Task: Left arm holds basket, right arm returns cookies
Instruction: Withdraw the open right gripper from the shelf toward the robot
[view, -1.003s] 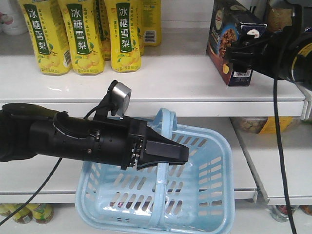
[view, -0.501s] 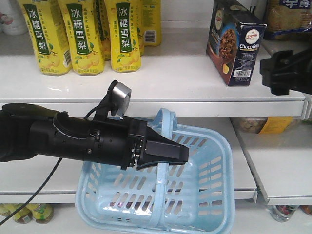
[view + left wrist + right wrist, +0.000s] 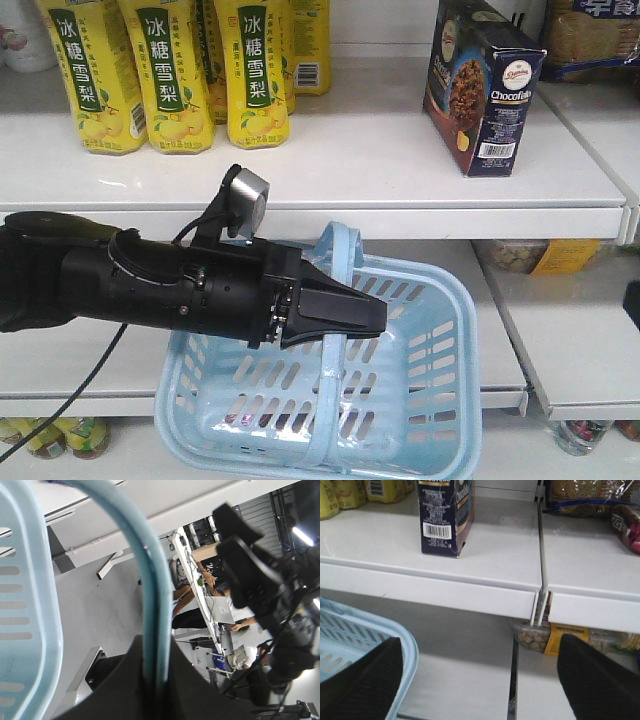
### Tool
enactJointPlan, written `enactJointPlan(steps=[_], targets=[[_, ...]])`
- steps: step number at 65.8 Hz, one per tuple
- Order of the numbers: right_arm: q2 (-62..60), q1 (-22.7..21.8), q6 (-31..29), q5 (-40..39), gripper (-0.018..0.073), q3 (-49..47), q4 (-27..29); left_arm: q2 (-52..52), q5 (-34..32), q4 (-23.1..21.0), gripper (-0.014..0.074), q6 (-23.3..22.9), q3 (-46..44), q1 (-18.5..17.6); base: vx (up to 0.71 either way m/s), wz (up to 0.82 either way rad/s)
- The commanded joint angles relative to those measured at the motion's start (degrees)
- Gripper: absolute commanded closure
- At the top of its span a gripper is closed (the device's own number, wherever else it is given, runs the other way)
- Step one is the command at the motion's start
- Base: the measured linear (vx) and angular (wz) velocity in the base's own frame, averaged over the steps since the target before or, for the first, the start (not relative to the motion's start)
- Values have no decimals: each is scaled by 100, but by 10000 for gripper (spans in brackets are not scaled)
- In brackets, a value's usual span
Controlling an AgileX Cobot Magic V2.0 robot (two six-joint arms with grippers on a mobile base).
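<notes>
The left gripper [image 3: 345,315] is clamped on the basket [image 3: 430,400] handle [image 3: 150,590]. The right gripper [image 3: 480,680] is spread wide, holding nothing, below the shelf [image 3: 380,170] edge. The cookies [image 3: 483,85] stand upright on that shelf, above the basket and right of the yellow bottles [image 3: 175,70].

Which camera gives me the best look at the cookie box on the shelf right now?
The front-facing view: the cookies stand upright and whole on the upper shelf, front and barcode side both visible. The right wrist view catches only the lower part with the barcode. The left wrist view does not show them.
</notes>
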Motion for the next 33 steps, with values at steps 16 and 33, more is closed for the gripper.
enactJointPlan(steps=[16, 33], targets=[[-2112, -32, -10, -388, -28, 1235, -53, -279, 262, -746, 603, 81, -194, 7, 0, 0], [-2473, -32, 133, -490, -28, 1865, 100, -279, 262, -746, 603, 81, -194, 7, 0, 0]])
